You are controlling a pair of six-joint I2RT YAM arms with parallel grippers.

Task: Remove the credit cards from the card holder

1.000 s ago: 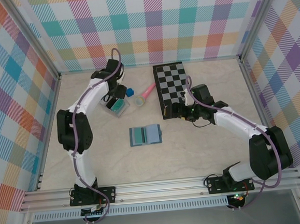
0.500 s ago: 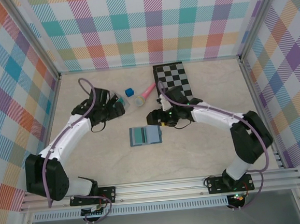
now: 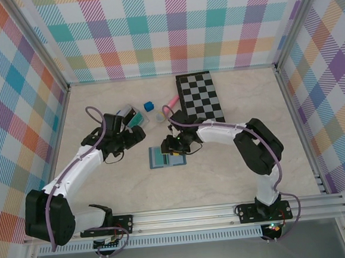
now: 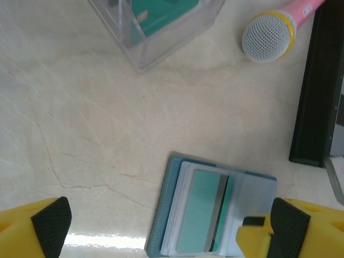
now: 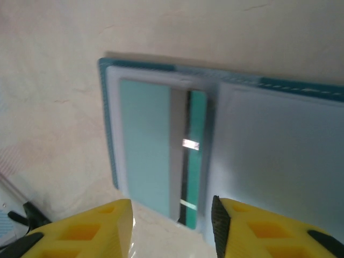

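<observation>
The right gripper (image 5: 171, 215), spread over the card holder (image 5: 279, 156), should be lowered astride the seemingly exposed edge of the teal card (image 5: 144, 140).

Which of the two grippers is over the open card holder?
The right gripper, directly above the card holder; the left gripper stands off to its left.
</observation>
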